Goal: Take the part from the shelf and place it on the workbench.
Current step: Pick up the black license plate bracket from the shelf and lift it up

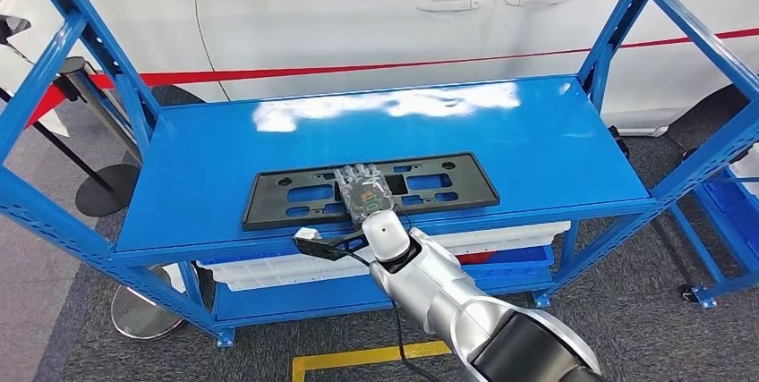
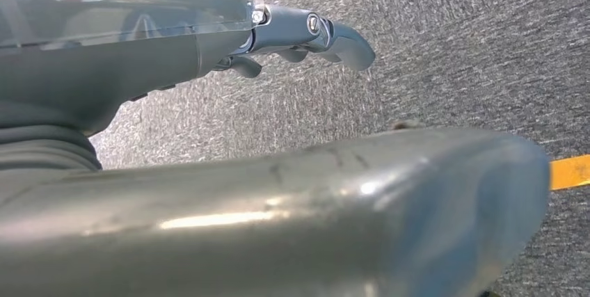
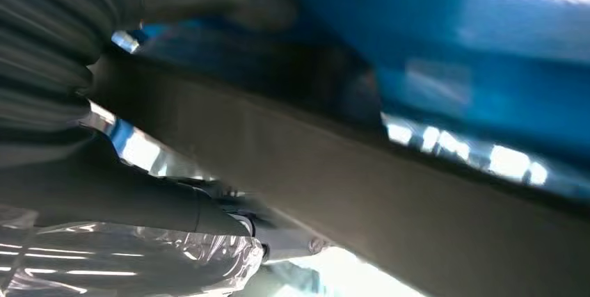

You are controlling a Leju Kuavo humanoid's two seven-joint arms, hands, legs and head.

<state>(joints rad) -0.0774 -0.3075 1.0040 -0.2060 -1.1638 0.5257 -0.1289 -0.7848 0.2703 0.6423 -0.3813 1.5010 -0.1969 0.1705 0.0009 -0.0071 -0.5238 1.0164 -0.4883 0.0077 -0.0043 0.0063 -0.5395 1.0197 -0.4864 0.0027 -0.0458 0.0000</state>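
Part (image 1: 295, 192): black flat rectangular frame with cut-outs, held just above the blue shelf (image 1: 537, 145), toward its front edge. Right hand (image 1: 363, 191): laid over the middle of the part, fingers (image 1: 358, 173) grasping it. Left hand (image 2: 306, 36): above grey carpet (image 2: 452, 46), fingers released, holding nothing. White car (image 1: 358, 6): behind the shelf.
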